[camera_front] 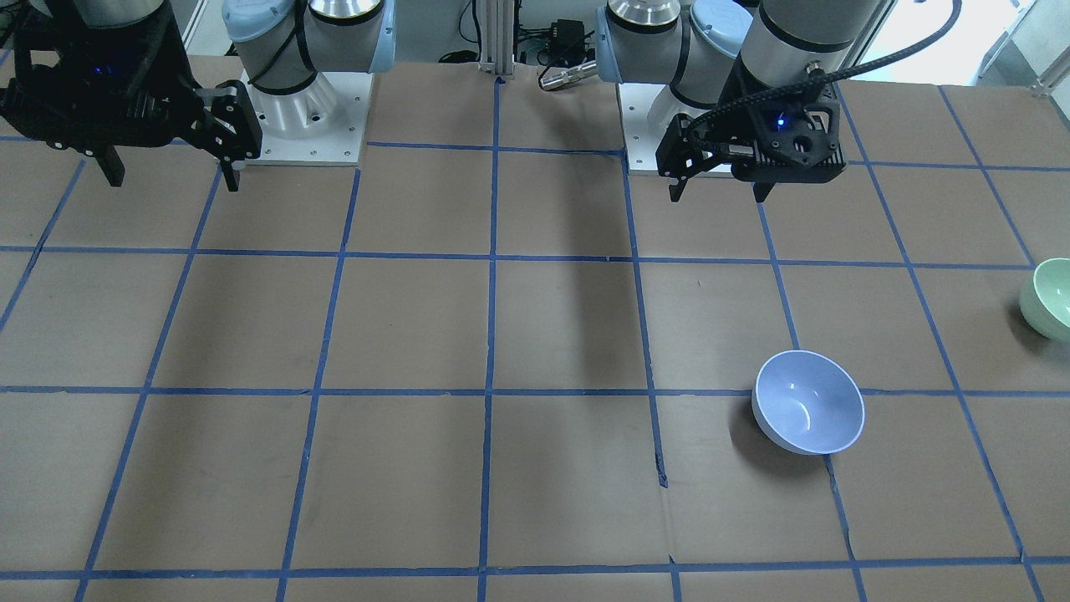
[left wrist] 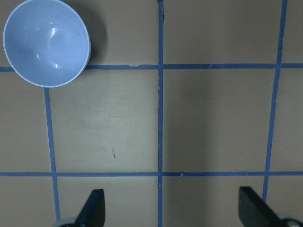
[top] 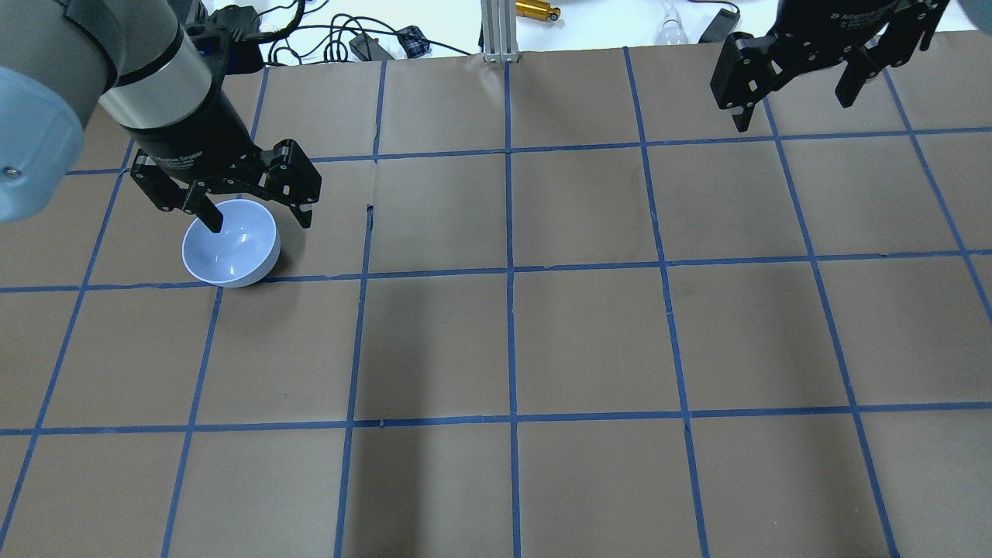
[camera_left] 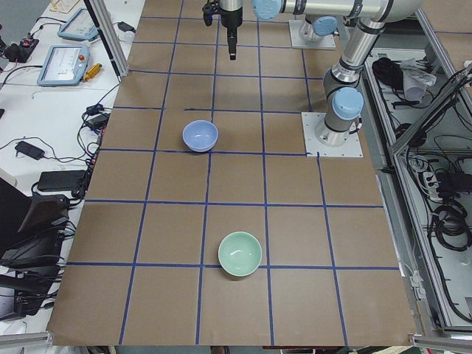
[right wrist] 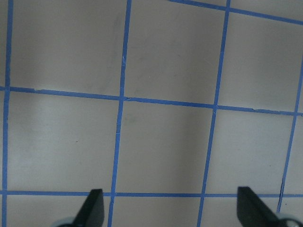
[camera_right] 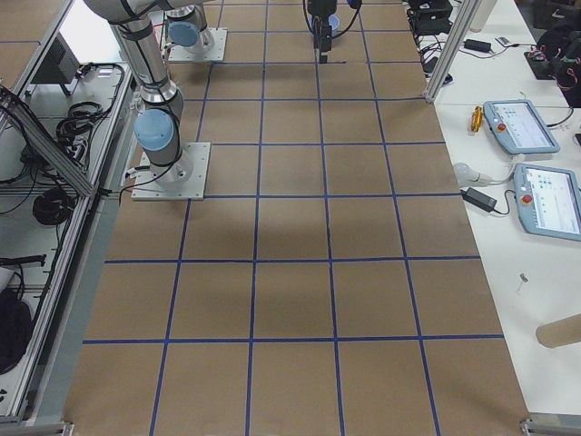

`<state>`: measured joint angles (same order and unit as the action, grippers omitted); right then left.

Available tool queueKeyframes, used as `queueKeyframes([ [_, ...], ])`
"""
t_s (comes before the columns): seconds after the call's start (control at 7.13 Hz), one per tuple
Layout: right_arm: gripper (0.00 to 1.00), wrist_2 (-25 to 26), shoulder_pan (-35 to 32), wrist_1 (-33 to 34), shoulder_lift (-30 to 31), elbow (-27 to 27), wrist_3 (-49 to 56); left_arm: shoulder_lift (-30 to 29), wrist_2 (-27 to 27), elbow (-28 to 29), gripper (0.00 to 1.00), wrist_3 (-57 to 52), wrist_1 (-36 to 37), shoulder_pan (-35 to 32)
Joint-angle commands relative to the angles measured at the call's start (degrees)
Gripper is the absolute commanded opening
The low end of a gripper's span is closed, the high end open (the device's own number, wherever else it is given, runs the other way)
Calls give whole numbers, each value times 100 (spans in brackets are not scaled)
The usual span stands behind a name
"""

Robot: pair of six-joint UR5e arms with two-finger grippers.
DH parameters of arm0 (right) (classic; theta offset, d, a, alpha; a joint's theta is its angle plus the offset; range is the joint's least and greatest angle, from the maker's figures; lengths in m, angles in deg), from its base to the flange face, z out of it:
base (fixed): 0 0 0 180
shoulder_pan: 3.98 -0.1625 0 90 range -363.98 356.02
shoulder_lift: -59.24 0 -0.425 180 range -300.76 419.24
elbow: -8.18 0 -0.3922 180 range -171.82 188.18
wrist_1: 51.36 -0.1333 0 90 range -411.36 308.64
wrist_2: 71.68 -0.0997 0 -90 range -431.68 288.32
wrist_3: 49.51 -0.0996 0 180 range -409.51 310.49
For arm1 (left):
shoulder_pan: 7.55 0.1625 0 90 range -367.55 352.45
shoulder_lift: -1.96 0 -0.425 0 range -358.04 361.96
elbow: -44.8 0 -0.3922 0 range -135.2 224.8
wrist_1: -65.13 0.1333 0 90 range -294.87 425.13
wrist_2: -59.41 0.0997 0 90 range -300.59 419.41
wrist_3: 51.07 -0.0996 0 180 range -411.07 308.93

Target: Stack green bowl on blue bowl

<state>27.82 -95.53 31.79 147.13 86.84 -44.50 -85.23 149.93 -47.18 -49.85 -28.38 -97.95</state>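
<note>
While both arms hang raised above the brown surface [camera_front: 418, 334], neither holds anything: the left end effector [camera_front: 717, 194] has its two fingers spread wide and empty, and the right end effector [camera_front: 171, 177] is spread just as wide and just as empty. Upright on the surface sits the blue bowl [camera_front: 808, 412], touching one of the blue tape lines [camera_front: 493, 334], out from the left end effector on the operators' side and a little toward the robot's left. From the left wrist camera it shows in the upper left corner, well clear of the fingers [left wrist: 92, 210] at the bottom edge. In the overhead view one finger overlaps the bowl's rim, yet the front-facing view shows the end effector high and apart from it. Farther toward the robot's left end of the surface, the green bowl [camera_front: 1052, 298] stands upright, well apart from the blue bowl and from both end effectors. Only taped surface shows beneath the right end effector.
</note>
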Motion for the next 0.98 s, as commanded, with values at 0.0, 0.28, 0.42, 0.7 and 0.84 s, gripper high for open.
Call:
queueKeyframes([
  [0.0, 100, 0, -3, 0, 0, 0, 0, 1, 0, 14, 100, 1, -1, 13],
  [0.28, 100, 0, -3, 0, 0, 0, 0, -8, 0, 23, 100, 1, 8, 13],
  [0.42, 100, 0, -3, 0, 0, 0, 0, -8, -8, 23, 100, 9, 16, 13],
  [0.7, 100, 0, -3, 0, 0, 0, 0, -8, -52, 5, 100, 1, 25, 13],
  [0.84, 100, 0, -3, 0, 0, 0, 0, -8, -18, 5, 100, 1, 25, 13],
])
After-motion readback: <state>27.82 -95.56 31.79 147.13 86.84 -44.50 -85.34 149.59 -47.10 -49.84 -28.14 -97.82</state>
